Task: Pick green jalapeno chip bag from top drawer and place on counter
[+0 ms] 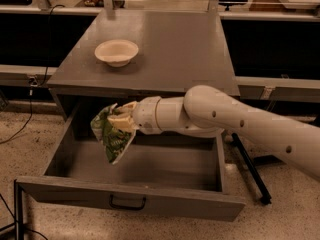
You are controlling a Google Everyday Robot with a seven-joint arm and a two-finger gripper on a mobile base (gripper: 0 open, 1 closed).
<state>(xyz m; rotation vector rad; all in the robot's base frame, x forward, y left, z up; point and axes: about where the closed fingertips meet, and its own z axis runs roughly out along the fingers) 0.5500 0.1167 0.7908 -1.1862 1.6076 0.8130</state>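
The green jalapeno chip bag [111, 133] hangs in the air above the left part of the open top drawer [131, 198], level with the front edge of the counter [165, 49]. My gripper [120, 117] is shut on the bag's upper right side; its cream fingers [123, 122] pinch the crinkled foil. My white arm reaches in from the right across the drawer. The drawer's inside shows no other item. Its dark pull handle [128, 203] sits on the front panel.
A cream bowl [116, 52] stands on the counter's left half. Dark shelving and rails run behind the cabinet. A black bar [251, 169] lies on the speckled floor to the right of the drawer. A cable [22, 121] trails at the left.
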